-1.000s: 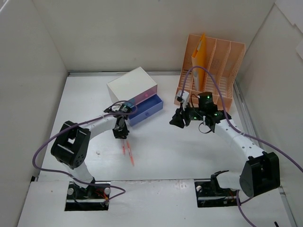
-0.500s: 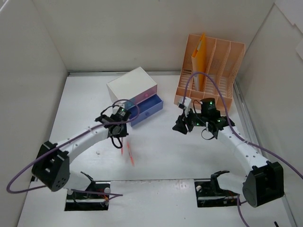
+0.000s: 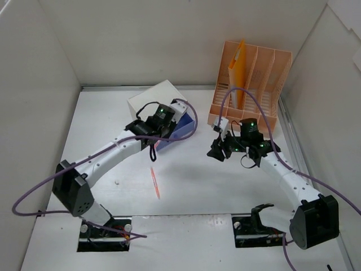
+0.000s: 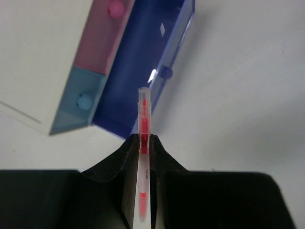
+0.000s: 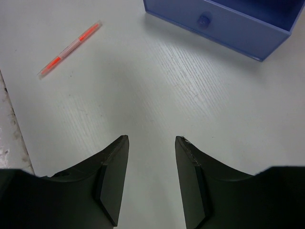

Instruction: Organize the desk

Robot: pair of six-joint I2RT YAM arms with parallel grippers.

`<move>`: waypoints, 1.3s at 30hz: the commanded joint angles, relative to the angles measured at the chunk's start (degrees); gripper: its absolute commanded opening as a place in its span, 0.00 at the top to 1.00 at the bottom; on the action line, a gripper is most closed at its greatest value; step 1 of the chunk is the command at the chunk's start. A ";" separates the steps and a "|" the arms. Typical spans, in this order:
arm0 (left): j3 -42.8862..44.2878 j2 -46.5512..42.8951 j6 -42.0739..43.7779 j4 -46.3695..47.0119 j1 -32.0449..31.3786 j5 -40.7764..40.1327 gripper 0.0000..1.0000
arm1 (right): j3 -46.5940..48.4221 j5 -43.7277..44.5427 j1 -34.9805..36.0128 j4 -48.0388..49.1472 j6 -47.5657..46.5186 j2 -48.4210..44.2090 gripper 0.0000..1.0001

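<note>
The white desk (image 3: 225, 186) carries a small white drawer box (image 3: 153, 96) with its dark blue drawer (image 3: 181, 127) pulled open. My left gripper (image 3: 153, 151) is shut on a clear pen with red ink (image 4: 143, 124). The pen's tip hangs over the near end of the open drawer (image 4: 136, 67), beside the pink and light blue drawer fronts. A second orange-red pen (image 3: 154, 183) lies loose on the desk; it also shows in the right wrist view (image 5: 70, 49). My right gripper (image 3: 215, 151) is open and empty (image 5: 151, 138) above bare desk, right of the drawer (image 5: 224, 24).
An orange file organizer (image 3: 251, 79) with a yellow folder (image 3: 237, 65) stands at the back right. Upright white panels wall in the desk on the left, back and right. The left arm's purple cable loops over the drawer box.
My left arm has lifted one pen off the desk and swung up and right to the open blue drawer. One pen is left on the desk. The right gripper has barely shifted.
</note>
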 commanded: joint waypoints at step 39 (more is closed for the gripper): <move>14.73 -0.39 4.93 6.56 5.87 9.01 0.33 | -2.48 2.15 12.21 -1.50 -18.38 -4.26 0.52</move>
